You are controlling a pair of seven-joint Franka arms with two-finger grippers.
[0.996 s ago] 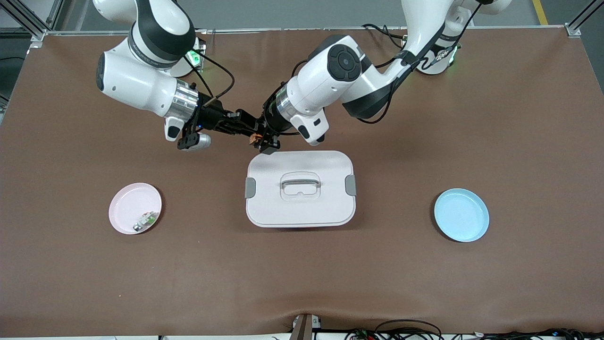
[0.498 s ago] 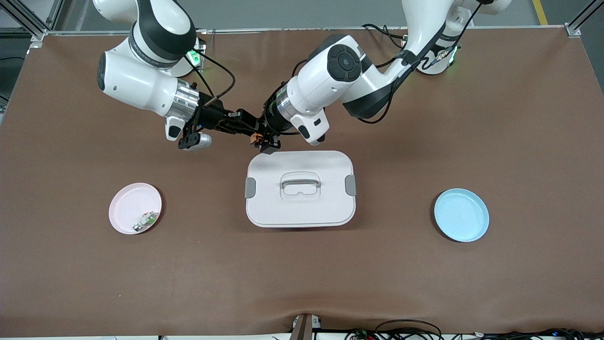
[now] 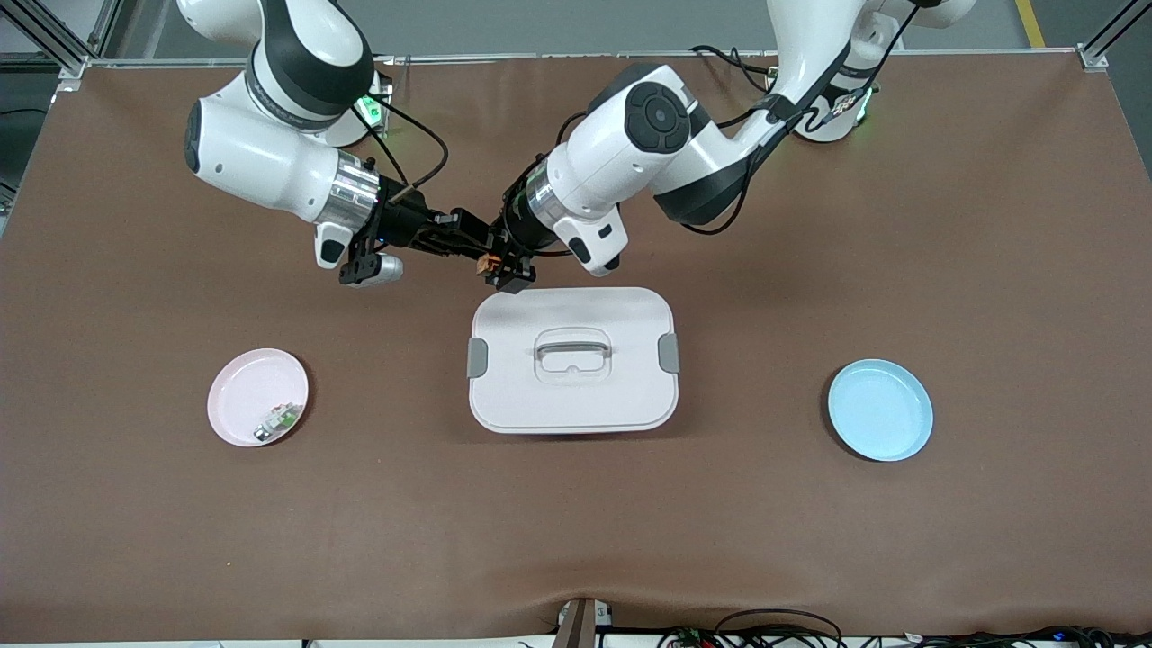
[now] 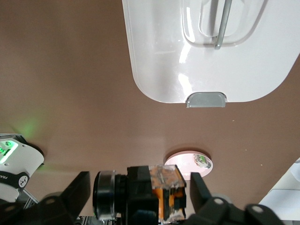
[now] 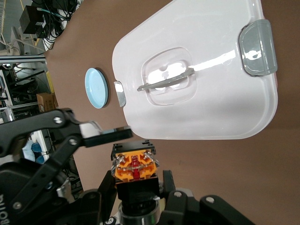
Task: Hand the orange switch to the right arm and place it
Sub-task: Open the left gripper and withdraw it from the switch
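Orange switch [image 5: 134,167] is in mid-air just above the white lidded box's [image 3: 572,360] edge farthest from the front camera, clamped in the right gripper [image 3: 468,241]. The left gripper [image 3: 506,267] has just released, fingers [image 4: 75,197] now spread either side of the switch. Handover looks done; next comes placing. Both arms meet wrist-to-wrist over the surface [image 3: 900,225], between their bases and the box.
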